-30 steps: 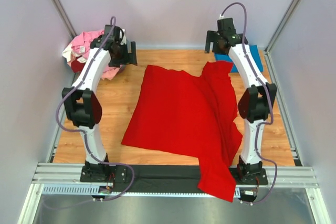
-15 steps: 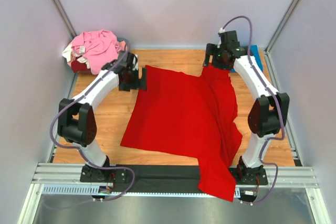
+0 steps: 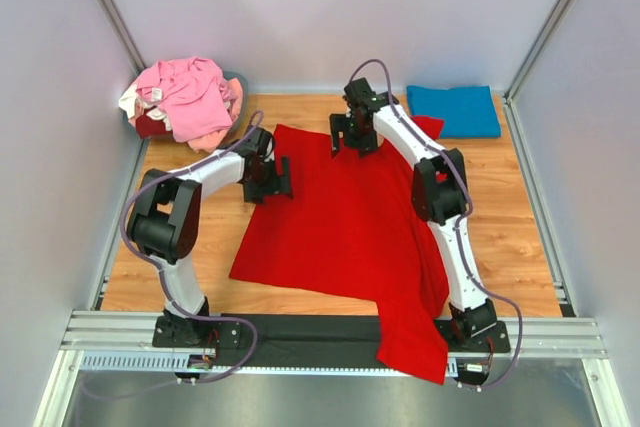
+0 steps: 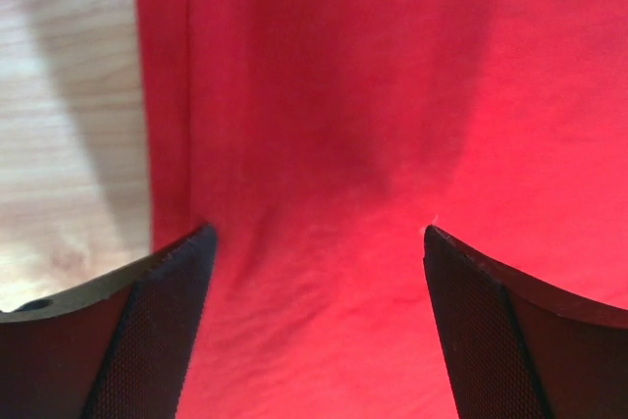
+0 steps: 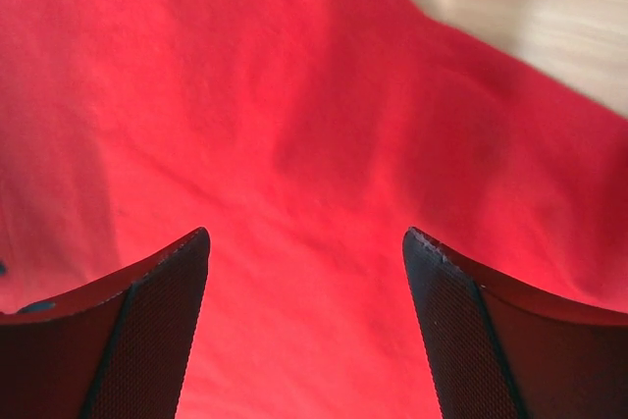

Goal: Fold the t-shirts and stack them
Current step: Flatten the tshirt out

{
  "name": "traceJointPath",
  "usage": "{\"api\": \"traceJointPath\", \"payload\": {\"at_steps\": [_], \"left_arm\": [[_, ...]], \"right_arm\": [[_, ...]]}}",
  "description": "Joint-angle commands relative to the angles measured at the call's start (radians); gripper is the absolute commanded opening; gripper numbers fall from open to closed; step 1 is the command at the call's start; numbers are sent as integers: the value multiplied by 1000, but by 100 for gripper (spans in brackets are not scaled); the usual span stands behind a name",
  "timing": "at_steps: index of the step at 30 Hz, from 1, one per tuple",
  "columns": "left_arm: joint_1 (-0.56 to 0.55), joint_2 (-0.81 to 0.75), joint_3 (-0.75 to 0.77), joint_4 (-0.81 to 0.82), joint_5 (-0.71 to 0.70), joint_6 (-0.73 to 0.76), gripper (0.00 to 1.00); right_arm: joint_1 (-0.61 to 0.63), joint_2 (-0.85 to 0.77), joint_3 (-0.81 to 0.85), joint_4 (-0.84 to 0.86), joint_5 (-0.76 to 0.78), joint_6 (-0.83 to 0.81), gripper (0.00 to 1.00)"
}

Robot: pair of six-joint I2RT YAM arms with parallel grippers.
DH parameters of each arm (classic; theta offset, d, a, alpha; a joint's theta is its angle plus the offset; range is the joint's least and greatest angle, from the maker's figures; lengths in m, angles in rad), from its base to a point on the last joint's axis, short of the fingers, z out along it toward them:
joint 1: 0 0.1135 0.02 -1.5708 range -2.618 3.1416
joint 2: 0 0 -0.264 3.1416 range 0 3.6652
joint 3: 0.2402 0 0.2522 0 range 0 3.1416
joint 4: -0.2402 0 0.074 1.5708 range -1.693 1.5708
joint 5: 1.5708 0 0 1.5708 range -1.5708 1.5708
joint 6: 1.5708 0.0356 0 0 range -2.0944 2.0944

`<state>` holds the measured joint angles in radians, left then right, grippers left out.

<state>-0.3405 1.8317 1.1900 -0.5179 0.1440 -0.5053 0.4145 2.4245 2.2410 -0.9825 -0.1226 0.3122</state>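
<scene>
A bright red t-shirt (image 3: 340, 217) lies spread over the middle of the wooden table (image 3: 215, 237), and one end hangs over the front rail. My left gripper (image 3: 272, 179) is low over the shirt's left edge, open, with red cloth (image 4: 343, 95) under its fingertips (image 4: 316, 231) and nothing pinched. My right gripper (image 3: 352, 137) hovers over the shirt's back edge, also open (image 5: 306, 233) above red cloth (image 5: 245, 95). A folded blue t-shirt (image 3: 453, 110) lies at the back right. Pink and cream t-shirts (image 3: 185, 97) sit heaped at the back left.
Grey walls with metal posts close in the table on three sides. An aluminium rail (image 3: 300, 332) with both arm bases runs along the near edge. Bare wood (image 4: 69, 95) shows left of the red shirt and behind it (image 5: 530, 7).
Both arms have swung in from the back corners and dropped onto the red shirt, the left to its left edge, the right to its back edge. The blue shirt is now uncovered.
</scene>
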Motion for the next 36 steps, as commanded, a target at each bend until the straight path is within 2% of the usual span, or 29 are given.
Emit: {"api": "traceJointPath", "payload": {"at_steps": [1,7,8,11,17,23,28,32,36], "left_arm": [[-2,38,-39,58,8,-58,93],[34,61,-95,24,-101,-78,93],[49,43,-130,48,-40,-81,90],[80,12,-159,78,-3,-117,89],[107,-136,-155,-11,-110,-101,91],[201,-224,-171,-86,-170,-64,92],[216,-223,-162,-108,-233,-45,93],[244,-189,-84,-156,-290,-27,93],[275,-193,-18,-212,-282,-24,91]], "right_arm": [[17,83,129,-61,-9,24,80],[55,166,144,7,-86,77,78],[61,177,150,25,-118,88,78],[89,228,215,45,-179,123,78],[136,315,292,134,-308,212,78],[162,354,308,258,-385,272,78],[144,335,293,272,-327,254,78],[87,289,260,248,-270,223,82],[34,231,261,226,-322,148,85]]}}
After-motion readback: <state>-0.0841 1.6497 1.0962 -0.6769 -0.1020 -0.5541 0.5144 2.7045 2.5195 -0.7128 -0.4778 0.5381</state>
